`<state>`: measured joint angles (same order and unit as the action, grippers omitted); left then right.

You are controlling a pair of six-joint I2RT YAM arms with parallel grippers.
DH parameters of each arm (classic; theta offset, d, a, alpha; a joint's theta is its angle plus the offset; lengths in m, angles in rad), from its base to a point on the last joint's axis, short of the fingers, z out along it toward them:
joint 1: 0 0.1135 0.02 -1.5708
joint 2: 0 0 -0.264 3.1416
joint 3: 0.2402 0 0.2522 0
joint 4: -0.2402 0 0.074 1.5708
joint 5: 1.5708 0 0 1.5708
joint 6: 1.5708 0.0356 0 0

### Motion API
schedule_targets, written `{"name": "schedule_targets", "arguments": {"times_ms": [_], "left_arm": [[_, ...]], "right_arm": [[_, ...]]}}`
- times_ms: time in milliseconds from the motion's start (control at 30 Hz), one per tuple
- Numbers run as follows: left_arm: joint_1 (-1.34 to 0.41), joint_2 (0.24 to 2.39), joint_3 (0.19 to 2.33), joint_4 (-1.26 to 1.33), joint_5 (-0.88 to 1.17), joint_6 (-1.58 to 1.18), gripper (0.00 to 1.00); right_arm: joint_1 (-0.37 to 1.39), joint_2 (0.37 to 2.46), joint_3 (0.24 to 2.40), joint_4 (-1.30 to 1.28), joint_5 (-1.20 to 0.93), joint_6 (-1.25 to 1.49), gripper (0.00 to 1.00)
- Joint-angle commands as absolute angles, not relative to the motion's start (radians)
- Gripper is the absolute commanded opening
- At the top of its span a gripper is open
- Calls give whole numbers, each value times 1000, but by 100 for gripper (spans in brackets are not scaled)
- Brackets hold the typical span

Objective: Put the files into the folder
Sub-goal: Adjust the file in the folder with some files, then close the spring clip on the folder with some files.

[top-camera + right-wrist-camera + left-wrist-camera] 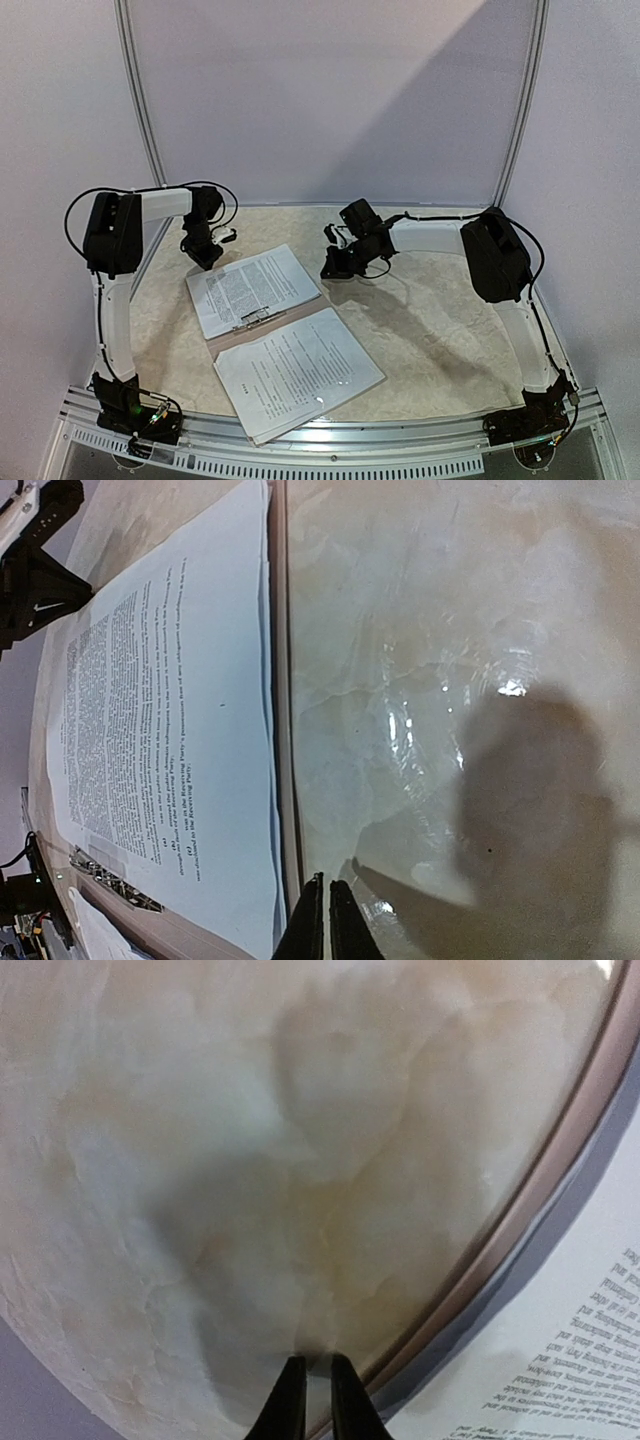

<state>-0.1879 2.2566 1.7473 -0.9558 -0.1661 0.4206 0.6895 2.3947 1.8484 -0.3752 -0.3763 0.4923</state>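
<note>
Pale lilac walls behind a cream, marbled desk. Lying open and flat at the middle-left of the desk, the tan folder, slanted, with a silver clip at its spine. On the folder, two files: the far file on the far half, text side up, and the near file on the near half, its near corner reaching toward the desk's front rail.

Low at the folder's far-left corner, the left hand. From the left wrist, jaws almost together with only a thin slit between, the folder's tan rim running right up to the fingertips; cannot tell whether the rim is pinched.

Low just beside the folder's far-right edge, the right hand. From the right wrist, jaws closed, nothing seen between them, fingertips close against that edge, printed sheet to one side and bare desk to the other.
</note>
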Motion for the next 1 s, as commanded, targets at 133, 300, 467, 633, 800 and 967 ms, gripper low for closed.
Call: {"name": "schedule_targets", "arguments": {"times_ms": [133,300,467,633,800,967], "left_arm": [[-197,2272,1789,-961,-185,454,16],[-181,2227,1813,-964,-171,443,22],[-172,2137,1817,-987,-100,435,29],[-171,2027,1781,-1032,24,428,39],[-171,1952,1703,-1061,124,402,43],[-172,1915,1622,-1051,163,383,45]], "right_arm": [[700,2359,1868,-394,-356,482,5],[708,2311,1866,-406,-318,463,9],[768,2245,1859,-404,-289,411,13],[869,2232,1860,-308,-369,374,18],[959,2300,1927,-277,-391,357,20],[1004,2420,2034,-293,-400,370,18]]}}
